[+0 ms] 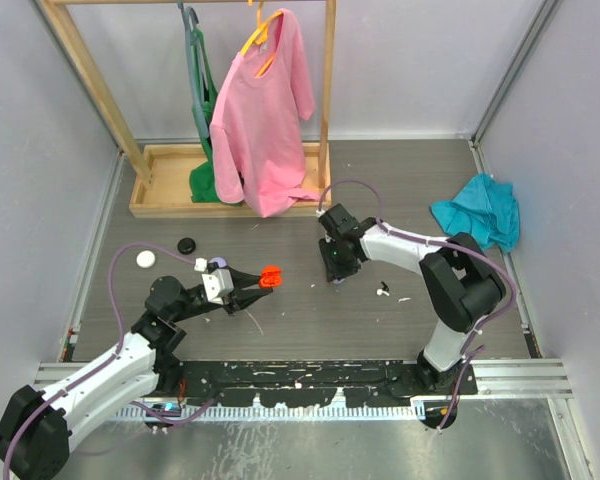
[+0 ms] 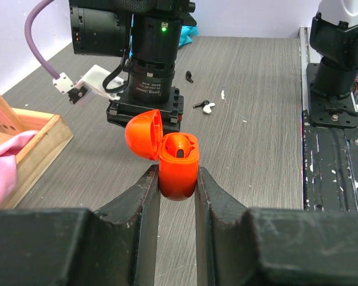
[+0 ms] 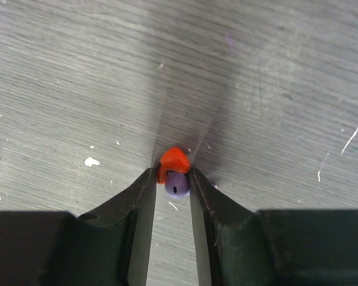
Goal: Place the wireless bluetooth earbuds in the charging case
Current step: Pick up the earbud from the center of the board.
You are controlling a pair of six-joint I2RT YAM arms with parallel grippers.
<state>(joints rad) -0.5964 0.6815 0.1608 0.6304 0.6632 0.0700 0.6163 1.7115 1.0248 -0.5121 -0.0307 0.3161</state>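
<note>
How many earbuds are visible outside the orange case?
3. A red-and-lilac earbud sits at the right tool; a white earbud and a dark earbud lie on the table. More may hide inside the orange case.

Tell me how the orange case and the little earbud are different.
The case in the left claw is bigger than the earbud at the right claw. The case's lid is flipped open; the earbud has no lid. The case is all orange; the earbud has a lilac tip. Only the case is pinched in a claw.

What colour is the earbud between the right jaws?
Earbud is red with a lilac tip; best in right wrist view.
</note>
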